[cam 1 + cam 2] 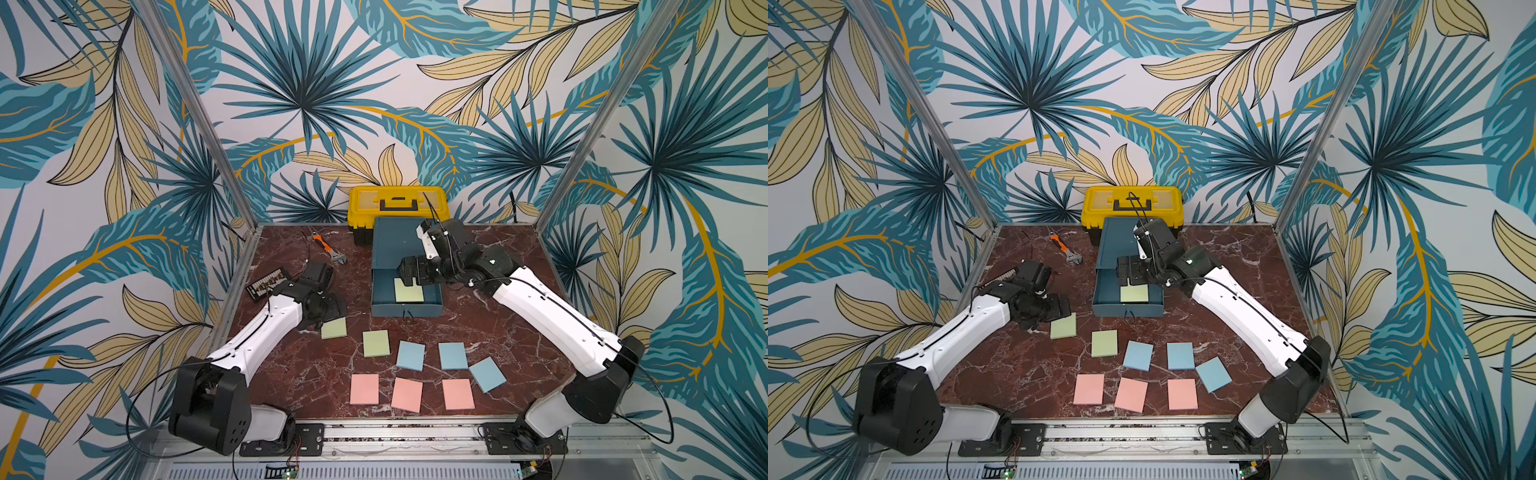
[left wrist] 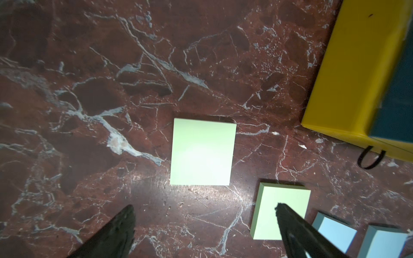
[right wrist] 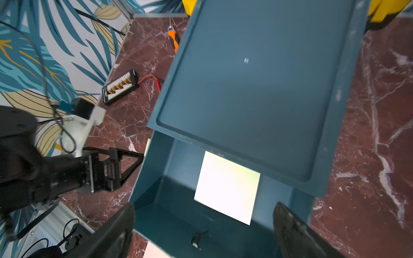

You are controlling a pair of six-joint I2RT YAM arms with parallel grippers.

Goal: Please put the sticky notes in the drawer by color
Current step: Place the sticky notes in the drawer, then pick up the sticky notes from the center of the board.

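Note:
The teal drawer cabinet (image 1: 392,241) stands mid-table with its top drawer (image 1: 407,309) pulled out. One pale green sticky note pad (image 1: 409,291) lies flat inside it. My right gripper (image 3: 203,214) hovers open just above that pad (image 3: 226,186), holding nothing. Two green pads (image 1: 333,328) (image 1: 376,343), three blue pads (image 1: 411,355) and three pink pads (image 1: 364,389) lie on the marble in front. My left gripper (image 2: 204,214) hangs open over the table beside the leftmost green pad (image 2: 202,152), holding nothing.
A yellow toolbox (image 1: 398,203) stands behind the cabinet against the back wall. An orange-handled wrench (image 1: 328,249) and a black terminal strip (image 1: 266,282) with red wire lie at the back left. The cabinet's lower front (image 2: 346,78) has a black loop pull (image 2: 369,158).

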